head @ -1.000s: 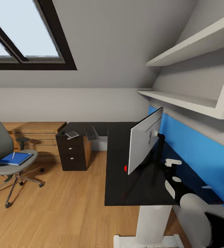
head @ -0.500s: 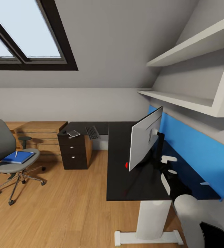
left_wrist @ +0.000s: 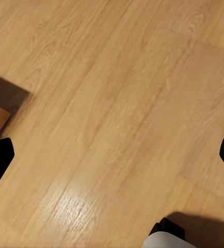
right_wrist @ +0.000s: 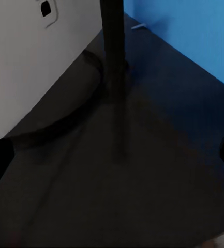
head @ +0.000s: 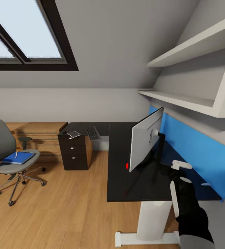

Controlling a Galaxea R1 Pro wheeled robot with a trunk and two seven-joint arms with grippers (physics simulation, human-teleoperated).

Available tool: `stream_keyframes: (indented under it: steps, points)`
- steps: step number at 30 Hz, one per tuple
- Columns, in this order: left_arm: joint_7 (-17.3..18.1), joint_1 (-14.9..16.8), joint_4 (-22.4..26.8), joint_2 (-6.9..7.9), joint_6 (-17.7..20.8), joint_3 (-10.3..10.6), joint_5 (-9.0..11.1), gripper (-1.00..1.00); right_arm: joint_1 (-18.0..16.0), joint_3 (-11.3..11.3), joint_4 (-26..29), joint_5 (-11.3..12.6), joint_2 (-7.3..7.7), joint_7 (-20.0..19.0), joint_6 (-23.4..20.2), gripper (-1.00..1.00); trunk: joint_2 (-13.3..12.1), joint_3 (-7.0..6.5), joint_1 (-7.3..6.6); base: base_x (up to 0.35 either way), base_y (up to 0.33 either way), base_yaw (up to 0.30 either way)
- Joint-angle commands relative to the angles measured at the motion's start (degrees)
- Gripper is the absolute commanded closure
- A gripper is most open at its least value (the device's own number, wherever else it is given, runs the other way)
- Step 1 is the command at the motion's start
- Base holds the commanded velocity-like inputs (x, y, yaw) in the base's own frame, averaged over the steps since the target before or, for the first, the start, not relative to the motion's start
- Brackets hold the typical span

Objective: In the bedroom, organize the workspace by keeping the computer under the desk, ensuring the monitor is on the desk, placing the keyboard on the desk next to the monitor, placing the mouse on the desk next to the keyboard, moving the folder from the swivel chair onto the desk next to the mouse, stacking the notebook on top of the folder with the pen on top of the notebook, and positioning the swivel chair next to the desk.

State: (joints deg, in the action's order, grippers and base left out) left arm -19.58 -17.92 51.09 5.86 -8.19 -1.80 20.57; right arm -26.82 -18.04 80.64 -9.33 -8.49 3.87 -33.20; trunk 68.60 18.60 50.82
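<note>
Progress is looking partial: the monitor (head: 146, 140) is standing on the desk (head: 126, 180), and the keyboard (head: 92, 133) and notebook (head: 73, 134) are lying on the far wing above the drawer unit (head: 72, 152), while the folder (head: 18, 157) with the pen (head: 16, 154) on it is resting on the swivel chair (head: 9, 155), well apart from the desk. Nothing is being carried: the right gripper (head: 180, 165) is hovering behind the monitor, its jaws spread wide and empty in the right wrist view, and the left gripper's jaws are gaping wide over bare floor (left_wrist: 112, 103).
</note>
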Motion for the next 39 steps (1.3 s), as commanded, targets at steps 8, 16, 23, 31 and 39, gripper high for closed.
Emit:
stream_keyframes:
  steps: [8, 16, 23, 31, 39]
  points:
    - [-0.11, -0.01, 0.06, -0.01, -0.31, 0.13, 0.56, -1.0, 0.5, 10.63, 1.06, -0.15, -0.57, 0.76, -0.65, -1.0, 0.04, 0.06, 0.01, 0.0, 0.131, 0.0]
    - [-0.03, -0.01, 0.14, -1.08, -1.46, 0.33, 0.36, -1.0, 0.54, 24.37, -12.53, 1.94, -1.51, 17.25, 14.91, -1.0, 0.04, 0.06, 0.01, 0.0, 0.122, 0.0]
    - [-0.02, -0.01, 0.07, -1.11, -1.74, 0.39, 0.41, -1.0, 0.55, 24.82, -14.27, 1.64, -1.51, 18.94, 24.57, -1.0, 0.04, 0.06, 0.01, 0.0, 0.001, 0.0]
    - [-0.02, -0.01, -0.06, -1.13, -1.74, 0.39, 0.42, -1.0, 0.61, 24.96, -14.59, 1.4, -1.51, 19.1, 29.02, -1.0, 0.04, 0.06, 0.01, 0.0, 0.0, 0.0]
    - [-0.02, -0.01, -0.34, -1.16, -1.74, 0.39, 0.38, -1.0, 0.56, 26.69, -20.71, -2.19, -1.51, 19.69, 35.59, -1.0, 0.04, 0.06, 0.01, 0.0, 0.0, 0.0]
